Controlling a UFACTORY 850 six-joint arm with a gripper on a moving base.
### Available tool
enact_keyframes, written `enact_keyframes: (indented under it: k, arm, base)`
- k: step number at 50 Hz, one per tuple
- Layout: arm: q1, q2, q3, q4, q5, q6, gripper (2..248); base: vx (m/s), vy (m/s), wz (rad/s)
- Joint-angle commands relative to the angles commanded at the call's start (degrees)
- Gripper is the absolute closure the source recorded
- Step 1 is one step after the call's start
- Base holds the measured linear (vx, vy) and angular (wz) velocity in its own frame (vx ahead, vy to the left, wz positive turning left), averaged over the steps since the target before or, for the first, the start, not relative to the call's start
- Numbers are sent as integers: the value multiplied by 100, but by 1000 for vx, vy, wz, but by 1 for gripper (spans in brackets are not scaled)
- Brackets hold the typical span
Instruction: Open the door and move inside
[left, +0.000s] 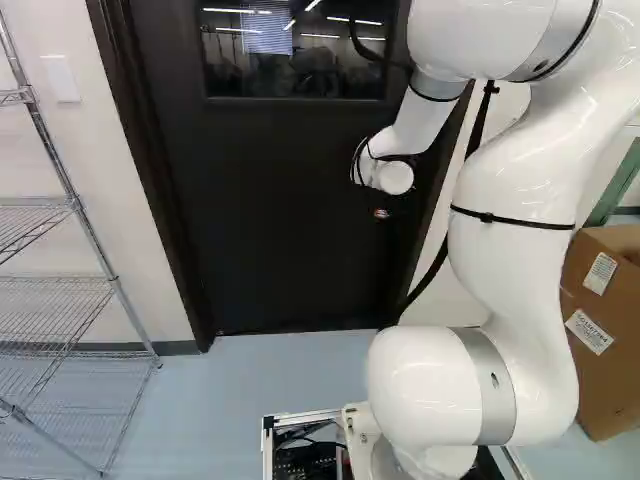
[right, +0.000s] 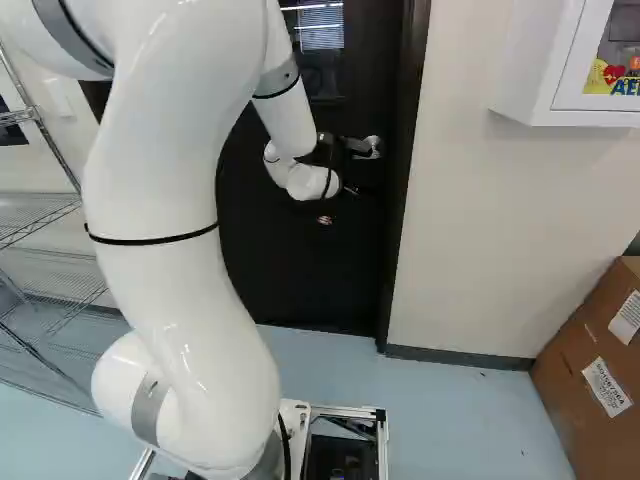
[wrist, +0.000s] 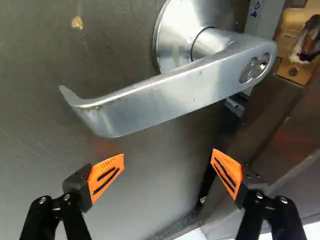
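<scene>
In the right base view my gripper (right: 338, 152) is at the dark door (right: 352, 240), close to the silver lever handle (right: 368, 147). The wrist view shows the gripper (wrist: 168, 165) open, its orange pads wide apart with nothing between them. Just ahead of the fingers lies the lever handle (wrist: 172, 92), its curved free end beyond one finger and its round base on the door (wrist: 45, 115). A brass strike plate (wrist: 295, 67) is exposed on the frame, and the door stands slightly ajar there. The left base view shows the door (left: 270, 210) too, the handle hidden.
A wire shelf (left: 60, 280) stands left of the door. Right of the doorway are a wall (right: 480, 220), a white wall cabinet (right: 565, 100) and a cardboard box (right: 590, 370). The dark door frame (right: 405, 180) runs close beside the gripper.
</scene>
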Motion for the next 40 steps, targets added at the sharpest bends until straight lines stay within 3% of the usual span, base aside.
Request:
enact_keyframes:
  k: [40]
  arm:
    - [106,-1023,-1271,0,0,0,3]
  base:
    - [0,0,0]
